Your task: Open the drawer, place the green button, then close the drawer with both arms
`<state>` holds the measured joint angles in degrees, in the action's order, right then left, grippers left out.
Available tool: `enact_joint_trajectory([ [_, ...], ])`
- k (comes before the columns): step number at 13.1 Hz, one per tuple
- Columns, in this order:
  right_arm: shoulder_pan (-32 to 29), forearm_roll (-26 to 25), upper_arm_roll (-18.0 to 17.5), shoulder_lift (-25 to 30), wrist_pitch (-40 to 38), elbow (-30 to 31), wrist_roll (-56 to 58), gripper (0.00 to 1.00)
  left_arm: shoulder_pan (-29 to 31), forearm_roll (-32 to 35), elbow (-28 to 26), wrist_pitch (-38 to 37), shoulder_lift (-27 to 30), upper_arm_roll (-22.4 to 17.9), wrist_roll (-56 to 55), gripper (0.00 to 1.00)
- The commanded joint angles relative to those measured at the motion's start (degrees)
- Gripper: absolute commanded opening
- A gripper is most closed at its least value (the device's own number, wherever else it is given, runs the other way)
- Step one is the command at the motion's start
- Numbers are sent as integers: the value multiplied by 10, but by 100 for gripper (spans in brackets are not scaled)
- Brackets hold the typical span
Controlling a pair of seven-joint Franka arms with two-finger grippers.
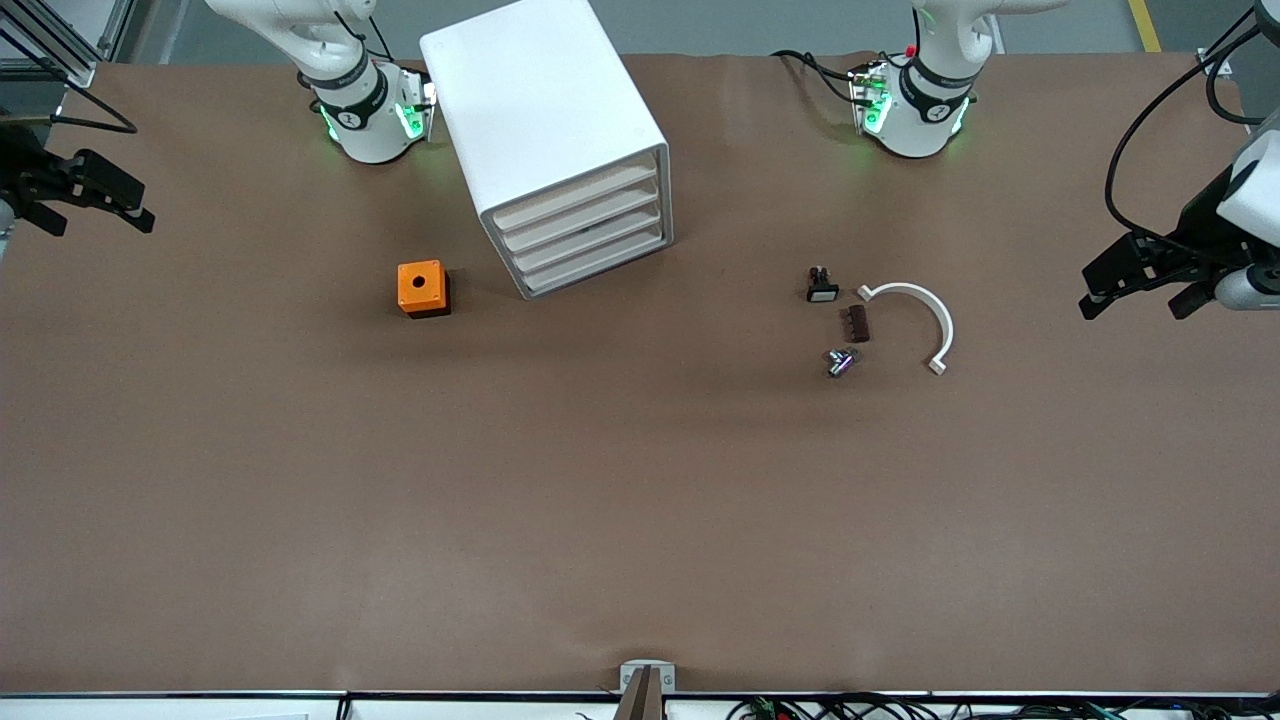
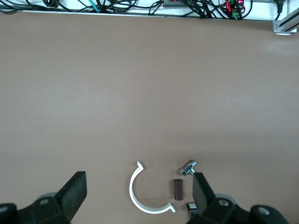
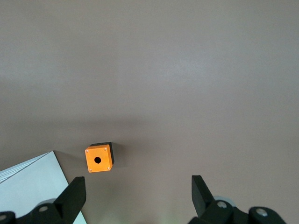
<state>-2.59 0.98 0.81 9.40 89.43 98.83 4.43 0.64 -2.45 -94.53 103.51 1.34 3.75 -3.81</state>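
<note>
The white drawer cabinet point(image 1: 560, 140) stands on the table between the two arm bases, and its several drawers point(image 1: 585, 232) are all shut. One corner of the cabinet point(image 3: 28, 186) shows in the right wrist view. No button with a green cap shows in any view. My left gripper point(image 1: 1135, 303) hangs open and empty over the table's edge at the left arm's end. In its wrist view the left gripper point(image 2: 139, 189) frames some small parts far below. At the right arm's end my right gripper point(image 1: 100, 222) point(image 3: 138, 189) is up in the air, also open and empty.
An orange box with a hole point(image 1: 422, 288) point(image 3: 98, 159) sits beside the cabinet toward the right arm's end. Toward the left arm's end lie a black switch with a white face point(image 1: 822, 286), a brown block point(image 1: 857, 323) point(image 2: 178, 189), a metal fitting point(image 1: 840, 362) point(image 2: 188, 167) and a white arc point(image 1: 925, 310) point(image 2: 135, 196).
</note>
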Motion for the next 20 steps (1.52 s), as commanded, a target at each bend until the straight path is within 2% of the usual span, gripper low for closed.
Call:
enact_joint_trajectory([
  [1, 4, 5, 2, 7, 0, 6, -7, 100, 1, 7, 22, -34, 0, 1, -3, 100],
  [12, 4, 5, 2, 7, 3, 6, -6, 100, 1, 11, 31, -38, -3, 2, -7, 100],
  [20, 3, 2, 2, 8, 0, 6, -2, 100, 1, 9, 30, -78, -4, 2, -8, 100],
])
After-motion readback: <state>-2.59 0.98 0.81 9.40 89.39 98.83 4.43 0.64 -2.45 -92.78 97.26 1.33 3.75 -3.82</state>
